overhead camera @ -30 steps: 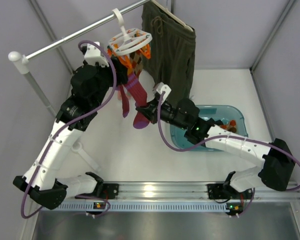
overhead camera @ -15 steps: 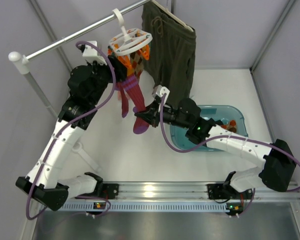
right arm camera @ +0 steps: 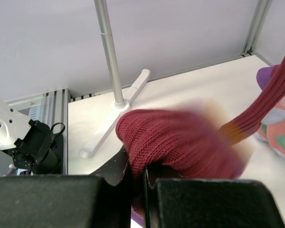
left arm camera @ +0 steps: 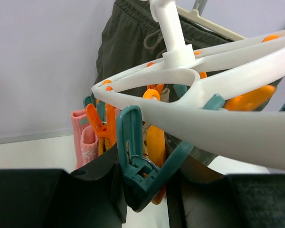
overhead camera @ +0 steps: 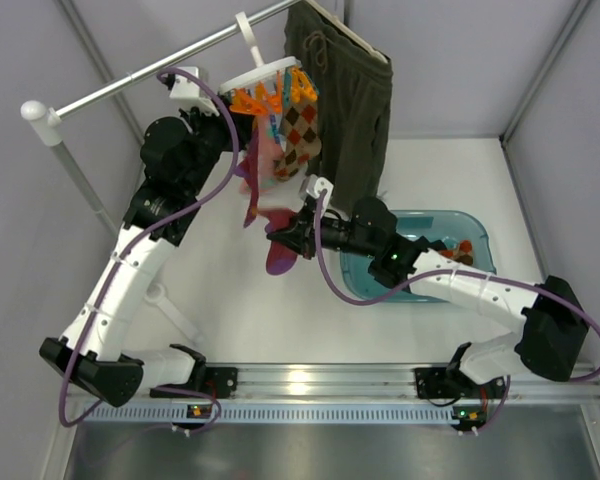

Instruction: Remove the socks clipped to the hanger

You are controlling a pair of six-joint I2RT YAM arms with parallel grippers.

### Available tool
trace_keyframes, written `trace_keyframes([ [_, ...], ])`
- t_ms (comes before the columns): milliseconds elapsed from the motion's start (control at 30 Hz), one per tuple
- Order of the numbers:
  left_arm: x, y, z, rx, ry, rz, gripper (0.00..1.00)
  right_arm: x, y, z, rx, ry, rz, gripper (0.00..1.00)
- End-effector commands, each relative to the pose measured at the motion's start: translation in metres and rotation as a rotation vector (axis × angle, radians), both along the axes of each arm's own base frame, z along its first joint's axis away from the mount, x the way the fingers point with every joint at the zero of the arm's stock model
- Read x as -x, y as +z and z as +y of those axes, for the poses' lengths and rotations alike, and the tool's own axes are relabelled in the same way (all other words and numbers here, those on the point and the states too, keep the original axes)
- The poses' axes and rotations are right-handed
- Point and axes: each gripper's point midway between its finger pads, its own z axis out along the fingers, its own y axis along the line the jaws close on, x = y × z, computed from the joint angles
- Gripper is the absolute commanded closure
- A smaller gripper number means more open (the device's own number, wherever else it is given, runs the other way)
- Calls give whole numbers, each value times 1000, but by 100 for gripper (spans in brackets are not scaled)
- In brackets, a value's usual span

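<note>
In the top external view, the white ring hanger (overhead camera: 265, 72) hung tilted from the rail (overhead camera: 130, 85) in the upper centre, beside the olive shorts (overhead camera: 350, 110). The diamond-patterned sock (overhead camera: 298, 130) was clipped under its right side. The left gripper (overhead camera: 242, 122) reached in among the orange pegs at the ring's left. Below it, near the middle of the frame, the right gripper (overhead camera: 278, 233) was clamped on the maroon sock (overhead camera: 279, 262), whose blurred loose end was free of the pegs. The teal bin (overhead camera: 480, 232) sat to the right.

In the left wrist view, the hanger (left arm camera: 204, 95) filled the upper right. The left gripper (left arm camera: 147, 194) at the bottom centre was closed on a teal peg (left arm camera: 135, 171). A pink sock (left arm camera: 83, 137) hung at left.

In the right wrist view, the right gripper (right arm camera: 143, 185) at the bottom centre pinched the maroon sock (right arm camera: 175, 142), whose right part was blurred. The stand pole (right arm camera: 109, 52) rose in the upper middle.
</note>
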Motion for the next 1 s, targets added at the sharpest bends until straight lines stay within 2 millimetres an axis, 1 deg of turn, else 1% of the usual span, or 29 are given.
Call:
trace_keyframes([
  [0,0,27,0,33,1,-77,100,3,0,-3,0,21,-7,100],
  [33,-1,26,0,31,-1,-75,100,4,-7,-6,9,16,1,100],
  [67,-2,24,0,33,3,-69,100,4,-4,-11,4,1,-5,100],
  [100,-2,22,0,33,3,-66,91,5,-7,-14,8,-8,-1,100],
  [133,-2,19,0,34,4,-59,76,4,-15,-19,24,-27,10,100],
  [167,0,15,0,45,0,-47,59,6,-6,-28,11,-50,-1,100],
  [200,0,12,0,47,-1,-41,50,-2,-12,-38,35,-126,20,100],
  [233,2,9,0,58,-4,-32,40,-4,-21,-48,58,-175,42,100],
  [267,5,3,0,62,-10,-21,32,-4,-10,-64,31,-233,50,100],
  [300,8,0,0,66,-15,-13,29,-16,-32,-85,85,-367,98,100],
  [333,11,-3,0,72,-23,-7,25,-22,-37,-101,94,-445,123,100],
  [367,13,-10,3,76,-12,7,13,-32,-32,-127,61,-577,156,100],
  [400,15,-14,4,82,-8,14,8,-35,-40,-143,74,-642,191,100],
  [433,18,-18,5,93,-9,23,2,-36,-64,-161,138,-704,244,100],
  [467,23,-28,8,92,-5,38,2,-44,-67,-183,127,-785,287,100],
  [500,25,-34,11,99,7,48,2,-47,-73,-194,138,-817,310,100],
  [533,29,-39,12,110,5,60,2,-48,-87,-208,174,-855,346,99],
  [567,36,-52,15,107,7,75,2,-59,-93,-228,178,-929,364,98],
  [633,42,-68,22,126,34,106,2,-69,-106,-248,215,-995,387,98],
  [667,51,-81,29,131,52,122,2,-80,-121,-268,256,-1063,419,98],
  [700,56,-93,34,129,69,152,1,-84,-129,-276,275,-1084,442,98],
  [733,58,-101,43,141,114,169,2,-88,-137,-283,291,-1101,466,98],
  [767,66,-112,51,140,140,187,1,-93,-146,-293,302,-1128,490,90],
  [800,71,-125,57,130,167,226,1,-94,-149,-289,296,-1106,500,71],
  [833,75,-132,62,127,190,243,2,-94,-154,-289,307,-1102,512,42],
  [867,81,-138,70,123,216,250,2,-93,-158,-288,316,-1096,527,9],
  [900,84,-142,74,116,235,262,1,-93,-158,-286,318,-1089,531,4],
  [933,90,-154,79,92,251,305,2,-94,-154,-285,304,-1087,527,1],
  [967,94,-153,85,86,271,308,2,-93,-149,-282,288,-1071,522,1],
])
